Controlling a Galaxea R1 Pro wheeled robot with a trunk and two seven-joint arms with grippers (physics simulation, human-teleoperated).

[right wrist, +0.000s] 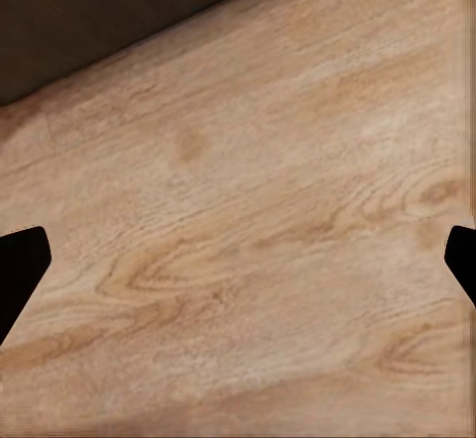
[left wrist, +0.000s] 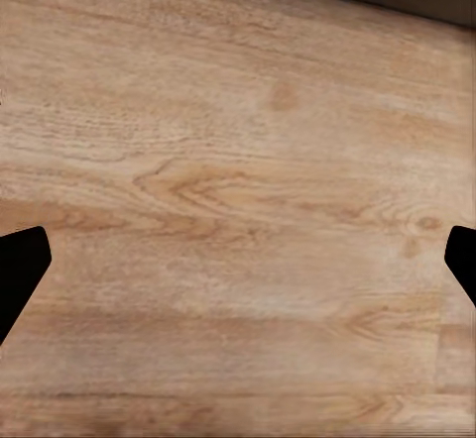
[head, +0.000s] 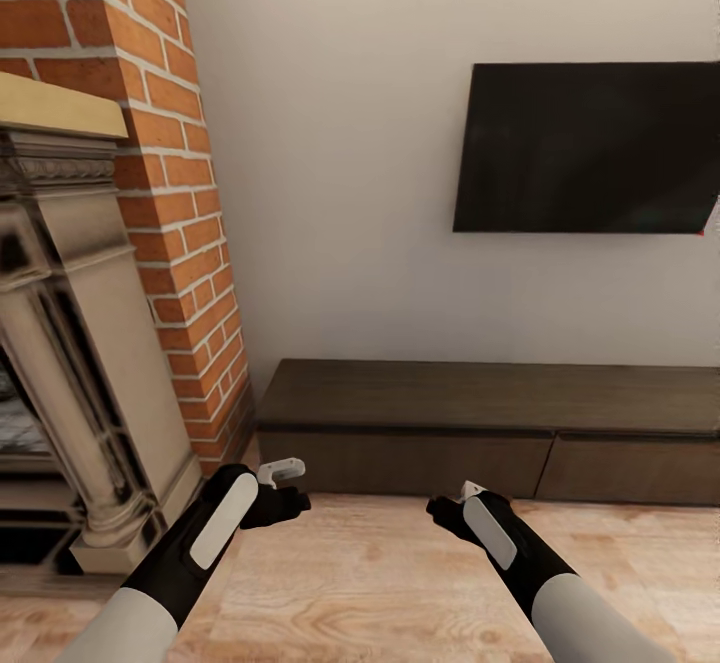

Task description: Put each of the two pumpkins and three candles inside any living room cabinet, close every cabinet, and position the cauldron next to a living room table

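Cabinet [head: 480,433]: long, low, dark-brown unit against the pale wall ahead of me, just right of the brick fireplace [head: 110,273]. Both wide drawer fronts sit flush and shut, so I cannot see what is inside. Its top is bare.

Television [head: 590,148]: black panel on the wall above the cabinet.

Left pincer [head: 280,488]: forearm raised and angled inward over the wooden floor [head: 380,583], short of the cabinet's left end. In my left wrist view the two dark fingertips [left wrist: 20,270] stand wide apart at the frame edges, released, nothing between them but floor planks.

Right pincer [head: 455,508]: mirrored pose, forearm angled inward, held low before the cabinet front. Its fingertips [right wrist: 20,270] are likewise spread and grasp nothing.

The right wrist view also takes in a dark brown band beyond the floor, probably the cabinet's base [right wrist: 109,22].
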